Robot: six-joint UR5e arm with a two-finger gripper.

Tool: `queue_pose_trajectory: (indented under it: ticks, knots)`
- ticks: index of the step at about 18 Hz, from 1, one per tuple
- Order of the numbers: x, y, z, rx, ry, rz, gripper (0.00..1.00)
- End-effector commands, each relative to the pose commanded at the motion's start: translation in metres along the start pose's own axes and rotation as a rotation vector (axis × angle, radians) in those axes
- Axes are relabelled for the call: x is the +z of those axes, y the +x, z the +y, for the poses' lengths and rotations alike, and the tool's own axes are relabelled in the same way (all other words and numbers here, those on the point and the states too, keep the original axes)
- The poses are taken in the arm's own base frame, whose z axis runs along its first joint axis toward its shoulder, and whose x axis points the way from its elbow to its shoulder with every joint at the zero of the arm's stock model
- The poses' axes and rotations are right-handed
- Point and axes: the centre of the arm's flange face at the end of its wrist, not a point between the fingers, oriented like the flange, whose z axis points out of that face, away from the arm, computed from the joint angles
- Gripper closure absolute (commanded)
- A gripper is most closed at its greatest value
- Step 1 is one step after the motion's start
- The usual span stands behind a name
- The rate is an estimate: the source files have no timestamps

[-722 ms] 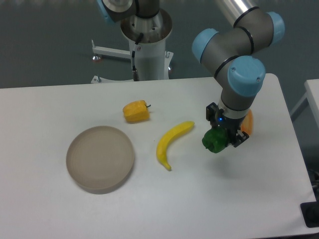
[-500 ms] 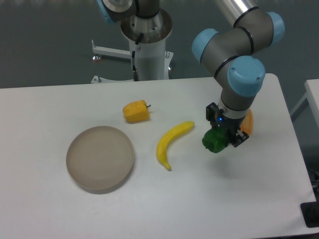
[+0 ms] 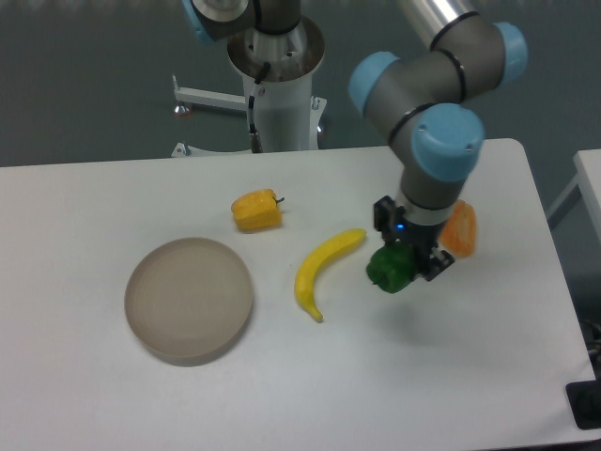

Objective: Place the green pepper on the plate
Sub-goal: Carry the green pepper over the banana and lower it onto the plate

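Carrying the green pepper (image 3: 389, 269) clear of the table, gripper (image 3: 404, 258) clamped on it, right of the banana (image 3: 324, 270). Transport step; next it needs travelling left over the banana to the plate (image 3: 189, 299).

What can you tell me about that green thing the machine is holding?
It is the green pepper, small, glossy, dark green and lumpy. The gripper clasps its upper part from above, so its top is hidden. It appears lifted well clear of the white table, with a faint shadow beneath, right of the banana. Only the gripper touches it.
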Motion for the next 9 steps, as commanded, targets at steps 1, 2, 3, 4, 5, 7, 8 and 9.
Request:
queue_pose_trajectory:
  ticks: [1, 2, 3, 4, 5, 7, 8, 9]
  knots:
    - [-0.001, 0.009, -0.014, -0.017, 0.007, 0.002, 0.84]
    - [-0.001, 0.025, -0.038, -0.044, 0.015, 0.006, 0.84]
    - [-0.001, 0.044, -0.063, -0.049, 0.017, 0.010, 0.85]
    - [0.001, 0.057, -0.079, -0.051, 0.018, 0.016, 0.85]
    - [0.007, 0.077, -0.101, -0.055, 0.015, 0.029, 0.85]
    - [0.019, 0.100, -0.122, -0.053, 0.013, 0.059, 0.85]
    - [0.028, 0.111, -0.129, -0.049, 0.013, 0.082, 0.85]
    - [0.038, 0.120, -0.133, -0.049, 0.014, 0.108, 0.84]
